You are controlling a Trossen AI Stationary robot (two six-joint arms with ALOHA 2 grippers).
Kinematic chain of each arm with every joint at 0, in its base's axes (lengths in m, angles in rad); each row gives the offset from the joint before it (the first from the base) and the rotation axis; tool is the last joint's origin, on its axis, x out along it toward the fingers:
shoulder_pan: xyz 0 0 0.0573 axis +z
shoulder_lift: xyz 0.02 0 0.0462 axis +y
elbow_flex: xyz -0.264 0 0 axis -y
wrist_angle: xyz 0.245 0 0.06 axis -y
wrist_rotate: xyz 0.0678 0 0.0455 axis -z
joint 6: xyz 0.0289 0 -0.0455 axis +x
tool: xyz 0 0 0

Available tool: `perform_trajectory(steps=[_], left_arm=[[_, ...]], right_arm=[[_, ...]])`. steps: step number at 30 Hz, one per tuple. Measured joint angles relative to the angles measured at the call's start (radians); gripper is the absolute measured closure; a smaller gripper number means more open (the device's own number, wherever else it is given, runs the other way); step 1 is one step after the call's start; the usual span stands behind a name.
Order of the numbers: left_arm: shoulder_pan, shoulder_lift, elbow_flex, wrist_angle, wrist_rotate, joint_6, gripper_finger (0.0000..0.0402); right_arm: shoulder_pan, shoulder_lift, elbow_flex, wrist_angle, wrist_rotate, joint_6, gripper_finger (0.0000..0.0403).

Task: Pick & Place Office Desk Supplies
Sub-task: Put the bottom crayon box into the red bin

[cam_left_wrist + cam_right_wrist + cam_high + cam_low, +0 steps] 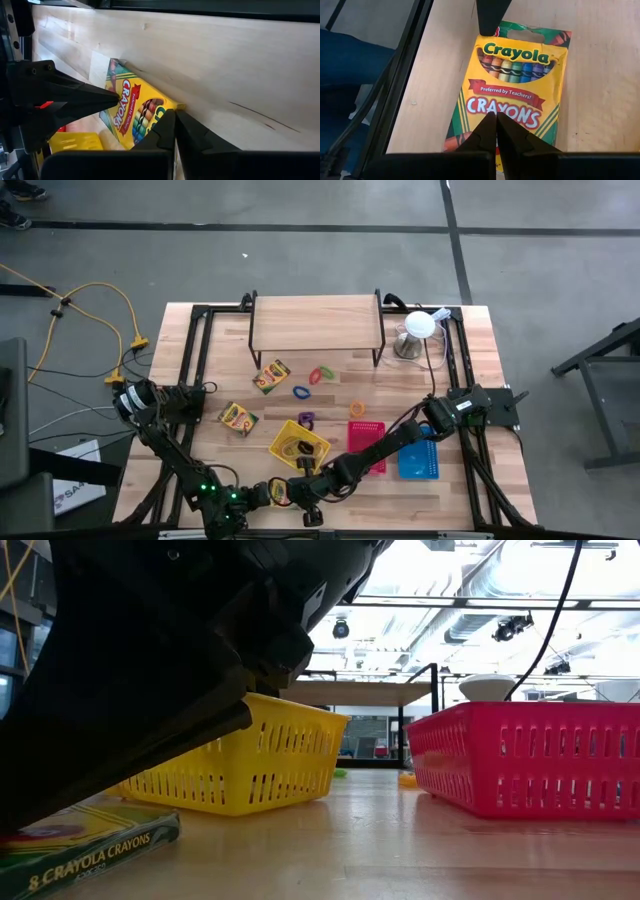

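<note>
The wooden worktop (pixel 470 370) is carrying a raised wooden shelf (pixel 316 322) at its far edge. Both arms are reaching down to the middle of the near edge.

Three baskets are sitting in a row near the front: a yellow basket (pixel 318 450), a pink basket (pixel 370 430) and a blue basket (pixel 418 460). Thin rubber-band loops (pixel 293 447) are lying inside the yellow one.

A crayon box (pixel 515 90) is lying flat by the near edge, just in front of the yellow basket. The left pincer (pixel 175 115) is pointing at one side of it with its fingers pressed together, gripping nothing. The right pincer (pixel 492 116) is hovering over the box's face, fingers likewise closed on nothing. In the left wrist view its tip is touching the box.

Two more crayon boxes (pixel 271 376) (pixel 238 418) are lying on open wood left of centre.

Small coloured rings (pixel 320 375) are lying scattered between the shelf and the baskets.
</note>
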Motion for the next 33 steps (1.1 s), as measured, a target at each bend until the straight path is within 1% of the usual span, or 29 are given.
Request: perform_trajectory(steps=[12, 29, 33], left_arm=[[-0.001, 0.0, 0.0, 0.001, -0.004, 0.008, 0.0401], [-0.008, -0.051, -0.004, -0.016, -0.01, 0.011, 0.0401], [-0.016, -0.078, -0.004, -0.013, -0.018, 0.011, 0.0401]], right_arm=[[0.0, 0.0, -0.001, 0.021, -0.003, -0.022, 0.0401], [0.001, -0.017, -0.002, 0.061, -0.003, -0.03, 0.0401], [0.001, -0.023, -0.002, 0.056, -0.006, -0.03, 0.0401]])
